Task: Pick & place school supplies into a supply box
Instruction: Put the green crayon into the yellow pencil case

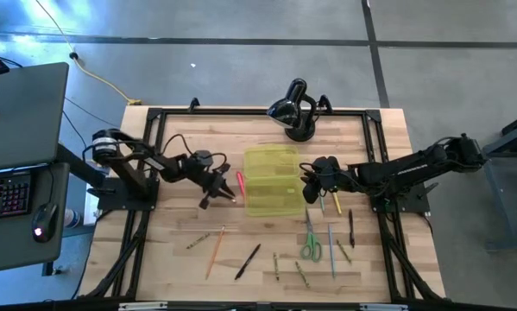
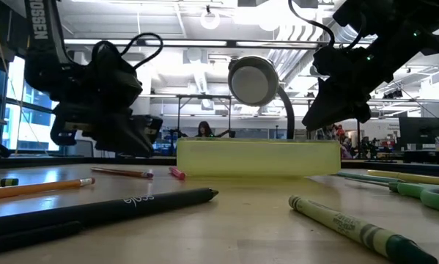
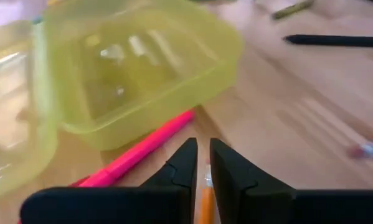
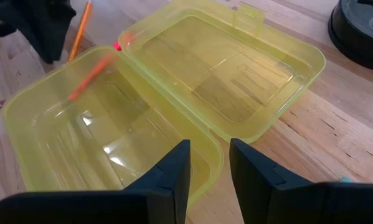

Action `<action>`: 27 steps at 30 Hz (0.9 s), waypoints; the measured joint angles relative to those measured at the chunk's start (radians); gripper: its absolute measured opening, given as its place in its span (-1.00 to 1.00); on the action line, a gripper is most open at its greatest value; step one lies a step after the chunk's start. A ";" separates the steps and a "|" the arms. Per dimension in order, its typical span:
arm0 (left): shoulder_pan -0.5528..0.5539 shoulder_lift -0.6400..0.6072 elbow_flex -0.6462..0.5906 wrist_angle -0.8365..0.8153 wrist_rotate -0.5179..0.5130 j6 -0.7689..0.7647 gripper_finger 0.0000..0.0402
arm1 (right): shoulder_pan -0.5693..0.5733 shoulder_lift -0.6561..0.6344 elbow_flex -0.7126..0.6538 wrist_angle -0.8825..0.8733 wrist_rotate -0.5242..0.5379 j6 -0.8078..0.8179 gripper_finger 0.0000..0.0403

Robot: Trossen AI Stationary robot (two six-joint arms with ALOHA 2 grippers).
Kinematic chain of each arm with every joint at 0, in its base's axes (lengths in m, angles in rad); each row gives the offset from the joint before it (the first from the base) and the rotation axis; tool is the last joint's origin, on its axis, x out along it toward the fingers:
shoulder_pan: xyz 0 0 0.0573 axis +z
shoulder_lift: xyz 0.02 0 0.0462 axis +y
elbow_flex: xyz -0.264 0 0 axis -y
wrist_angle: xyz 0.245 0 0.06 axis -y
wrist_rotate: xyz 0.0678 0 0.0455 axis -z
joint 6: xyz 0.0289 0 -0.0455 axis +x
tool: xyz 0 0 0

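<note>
Fingers of the left gripper (image 3: 202, 163) stand narrowly parted above an orange pencil (image 3: 206, 202) beside the open supply box (image 1: 271, 180), right gripper (image 4: 210, 163) slightly open over its rim; a loose pinch could drop the pencil.

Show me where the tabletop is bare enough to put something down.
Free: the strip between the supply box and the black pen at the front, and the back left corner behind the left gripper. Crowded: front right around the scissors, and beside the pink pen.
</note>
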State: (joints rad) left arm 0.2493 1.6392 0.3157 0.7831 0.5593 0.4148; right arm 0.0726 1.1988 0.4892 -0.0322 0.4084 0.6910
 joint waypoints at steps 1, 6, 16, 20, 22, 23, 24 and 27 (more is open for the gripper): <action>-0.013 -0.007 0.000 0.004 -0.044 -0.022 -0.64 | 0.000 0.000 0.000 0.000 0.000 0.000 -0.54; -0.095 -0.071 0.002 0.063 -0.292 -0.095 -0.69 | 0.000 0.000 0.000 0.000 0.000 0.000 -0.54; -0.275 -0.215 0.003 -0.066 -0.691 -0.233 -0.54 | 0.000 0.000 0.000 0.000 0.000 0.000 -0.54; -0.340 -0.234 0.003 -0.084 -0.757 -0.290 -0.43 | 0.000 0.000 0.000 0.000 0.000 0.000 -0.54; -0.376 -0.252 0.004 -0.087 -0.788 -0.307 -0.38 | 0.000 0.000 0.000 0.000 0.000 0.000 -0.54; -0.394 -0.261 0.008 -0.087 -0.816 -0.319 -0.36 | 0.000 0.000 0.000 0.000 0.000 0.000 -0.54; -0.414 -0.273 0.016 -0.096 -0.850 -0.333 -0.35 | 0.000 0.000 0.000 0.000 0.000 0.000 -0.54; -0.473 -0.328 0.062 -0.217 -0.954 -0.374 -0.34 | 0.000 0.000 0.000 0.000 0.000 0.000 -0.54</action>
State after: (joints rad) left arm -0.2238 1.3115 0.3772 0.5665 -0.3945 0.0403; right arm 0.0727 1.1988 0.4892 -0.0319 0.4083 0.6910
